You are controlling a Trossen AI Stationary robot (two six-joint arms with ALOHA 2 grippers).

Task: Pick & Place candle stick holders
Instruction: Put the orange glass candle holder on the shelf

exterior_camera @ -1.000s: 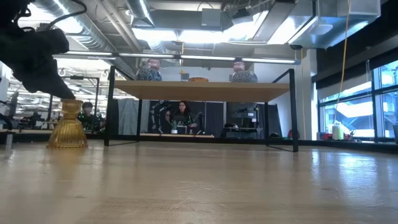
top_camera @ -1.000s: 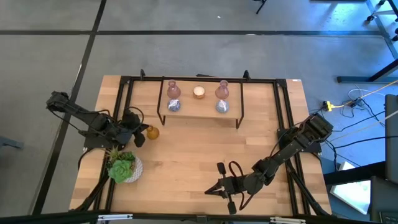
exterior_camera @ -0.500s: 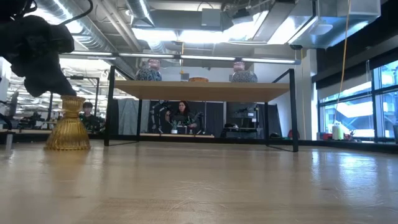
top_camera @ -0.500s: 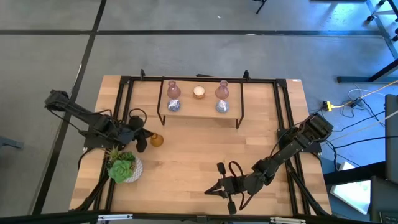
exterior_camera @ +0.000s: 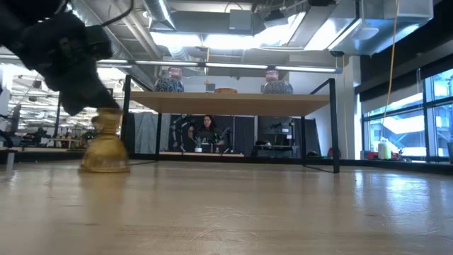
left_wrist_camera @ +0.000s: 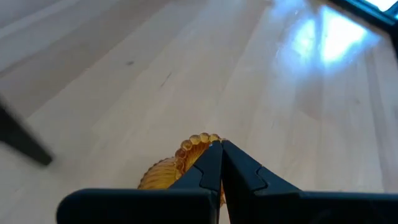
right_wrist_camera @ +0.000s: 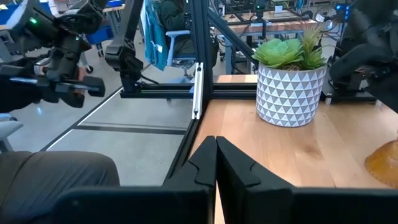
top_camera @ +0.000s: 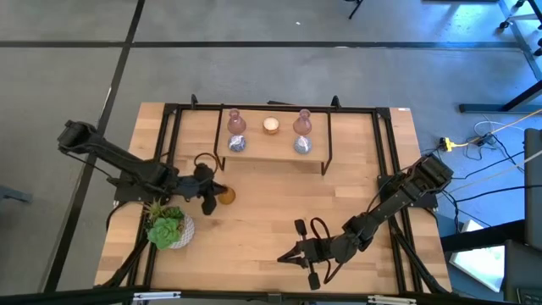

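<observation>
Left hand (top_camera: 213,191), left-centre of the high view, pushes the amber holder (top_camera: 225,195) at its top. The left wrist view shows the two finger tips pressed nearly together over the beaded amber rim (left_wrist_camera: 198,140). The low view adds what the overhead cannot: the holder's flared base (exterior_camera: 105,157) sits on the worktop (exterior_camera: 269,212) at frame left, the dark hand (exterior_camera: 74,60) above it; the picture is blurred there.

Right hand (top_camera: 290,257), lower centre of the high view, holds still raised over the worktop, well apart from the holder. In the right wrist view its fingers (right_wrist_camera: 205,163) are pressed together and grip nothing.

Surroundings: the green succulent (top_camera: 167,227) in a pale patterned pot stands just below the left hand in the high view. The right wrist view shows it at upper right (right_wrist_camera: 287,78), with a blurred amber edge (right_wrist_camera: 384,163) at the right margin.

Shelf (top_camera: 271,142), upper centre of the high view, carries two pink holders (top_camera: 236,124) (top_camera: 302,122), two silvery-blue round holders (top_camera: 237,144) (top_camera: 302,145) and a cream-white holder (top_camera: 271,125) between the pink ones. The shelf's black frame stands between the amber holder and that group.
</observation>
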